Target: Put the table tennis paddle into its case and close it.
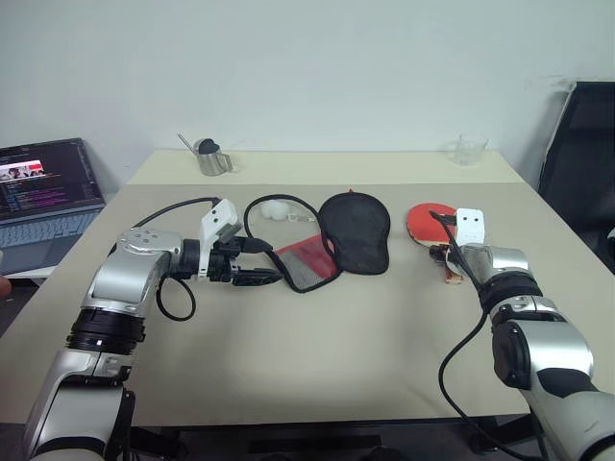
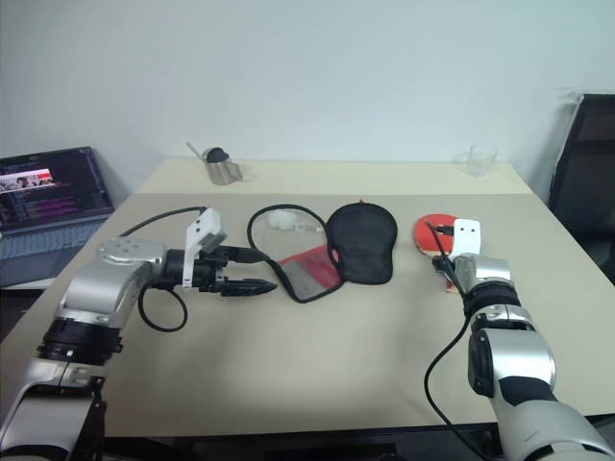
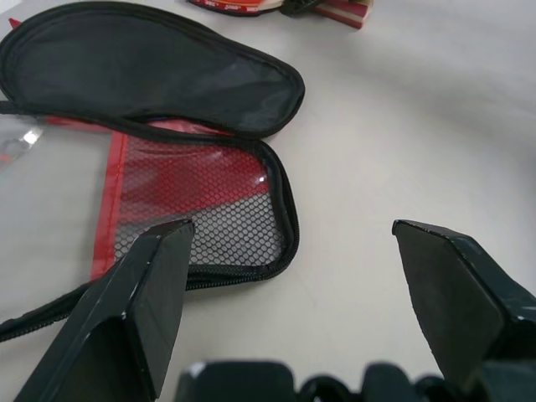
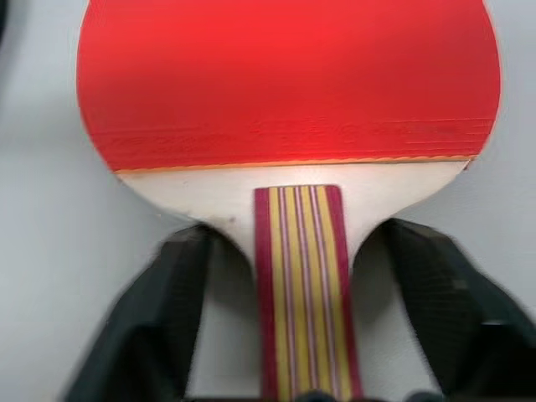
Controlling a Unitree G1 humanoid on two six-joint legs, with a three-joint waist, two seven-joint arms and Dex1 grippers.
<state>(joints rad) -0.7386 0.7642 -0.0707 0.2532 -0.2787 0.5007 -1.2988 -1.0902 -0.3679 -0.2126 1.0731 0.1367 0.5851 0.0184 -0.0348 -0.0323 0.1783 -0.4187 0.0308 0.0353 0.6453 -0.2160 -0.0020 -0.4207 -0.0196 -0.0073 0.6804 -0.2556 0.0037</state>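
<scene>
Right tool straddles the handle of the table tennis paddle at right of the frame, fingers not yet clamped; a loose pinch could skid it across the surface. Left tool gapes, released, beside the unzipped case at centre.

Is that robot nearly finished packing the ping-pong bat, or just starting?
Just starting. Already done: the case lies unzipped and spread open on the table. In hand: the right gripper has its fingers either side of the table tennis paddle handle, with gaps visible, and the paddle lies flat. The left gripper hangs open beside the case. Left: lifting, inserting, zipping shut.
</scene>
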